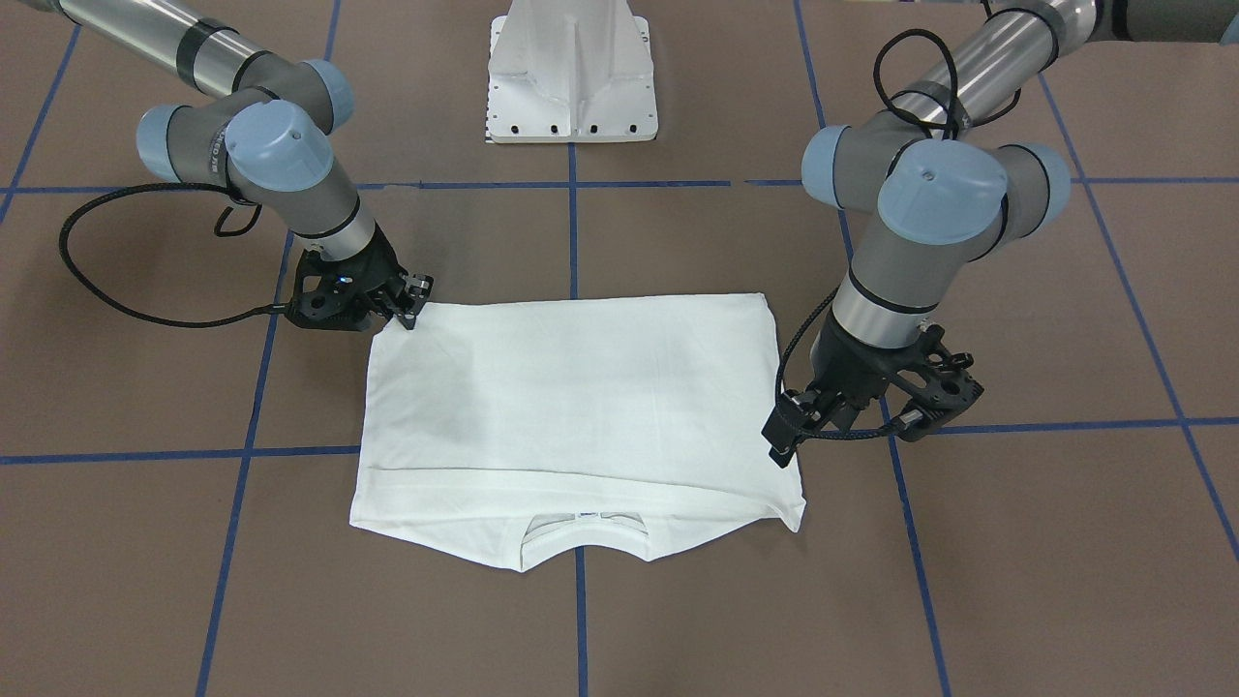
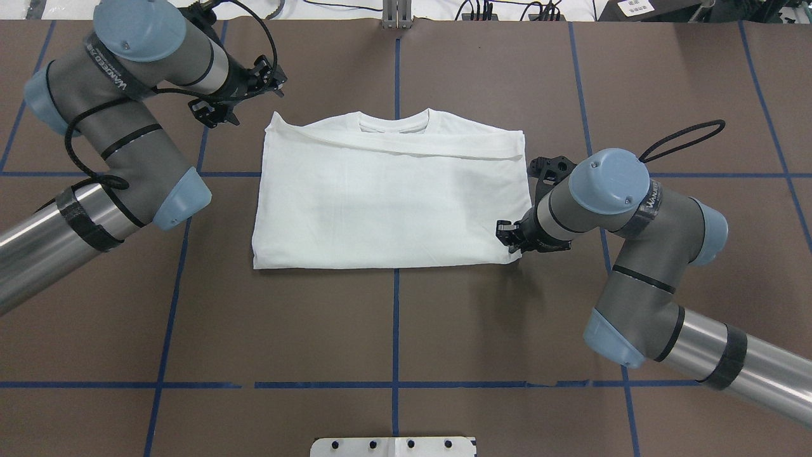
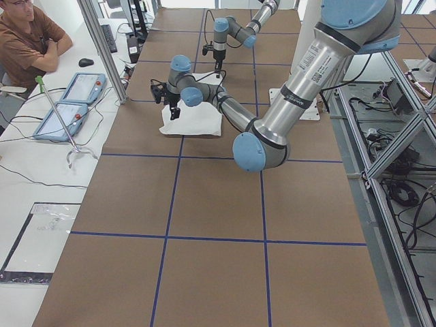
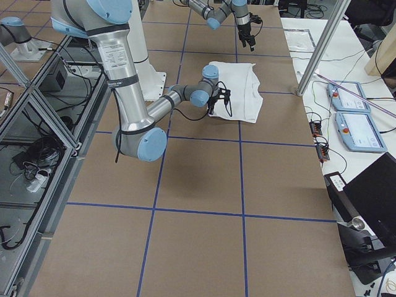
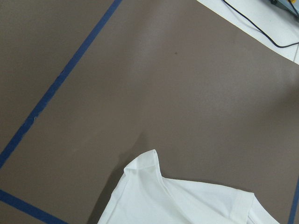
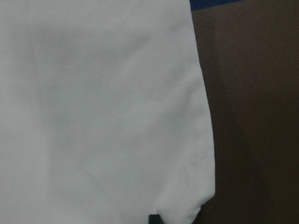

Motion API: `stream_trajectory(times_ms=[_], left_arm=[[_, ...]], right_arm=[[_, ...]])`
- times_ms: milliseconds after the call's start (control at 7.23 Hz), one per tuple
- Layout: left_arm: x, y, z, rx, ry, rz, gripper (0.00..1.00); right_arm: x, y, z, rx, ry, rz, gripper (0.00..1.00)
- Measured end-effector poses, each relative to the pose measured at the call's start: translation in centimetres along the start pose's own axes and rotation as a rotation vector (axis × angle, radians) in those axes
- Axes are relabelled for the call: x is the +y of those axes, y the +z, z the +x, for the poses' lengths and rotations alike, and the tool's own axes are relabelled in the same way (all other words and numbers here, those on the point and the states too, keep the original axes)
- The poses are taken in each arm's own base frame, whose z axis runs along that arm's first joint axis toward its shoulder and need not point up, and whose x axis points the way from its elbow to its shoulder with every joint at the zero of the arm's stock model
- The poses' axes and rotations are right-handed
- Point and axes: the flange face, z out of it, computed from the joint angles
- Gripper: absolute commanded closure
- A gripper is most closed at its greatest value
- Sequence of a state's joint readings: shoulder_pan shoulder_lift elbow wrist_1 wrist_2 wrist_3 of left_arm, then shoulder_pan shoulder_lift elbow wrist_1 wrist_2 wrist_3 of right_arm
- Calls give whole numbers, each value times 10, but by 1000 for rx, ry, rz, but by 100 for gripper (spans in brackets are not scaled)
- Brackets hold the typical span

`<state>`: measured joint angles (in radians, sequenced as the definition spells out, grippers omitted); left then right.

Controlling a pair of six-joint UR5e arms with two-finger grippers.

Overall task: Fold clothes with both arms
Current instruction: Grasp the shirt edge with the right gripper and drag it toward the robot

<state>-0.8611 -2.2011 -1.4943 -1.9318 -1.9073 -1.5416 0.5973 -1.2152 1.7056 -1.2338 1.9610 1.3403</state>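
Mid-fold: the T-shirt (image 2: 387, 203) lies flat on the desk (image 2: 393, 330) between the jaws. The right jaws sit at one corner and the left jaws hover just beside another. The left jaws are wide open; I cannot tell how far the right ones are open. Next, probably, the corner at the right jaws needs pinching.

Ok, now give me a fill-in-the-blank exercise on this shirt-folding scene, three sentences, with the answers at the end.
1. The folded T-shirt lies on a brown table marked with ___ tape lines.
2. The right gripper sits at the T-shirt corner nearer the robot's ___ pedestal base.
3. The left gripper hangs above the table near a corner at the shirt's ___ end.
Missing words: blue, white, collar.
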Motion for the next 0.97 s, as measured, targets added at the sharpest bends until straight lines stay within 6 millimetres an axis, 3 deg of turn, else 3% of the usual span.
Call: stream_trajectory(times_ms=[138, 553, 830, 968], left_arm=[[0, -1, 1, 2, 1, 0, 1], [2, -10, 8, 19, 4, 15, 1], [4, -15, 12, 31, 4, 22, 1], [4, -17, 13, 35, 6, 25, 1]], right_arm=[[3, -3, 9, 2, 2, 0, 100], [37, -42, 76, 12, 5, -8, 100], [78, -56, 100, 14, 5, -89, 100], [113, -57, 104, 20, -7, -155, 100]])
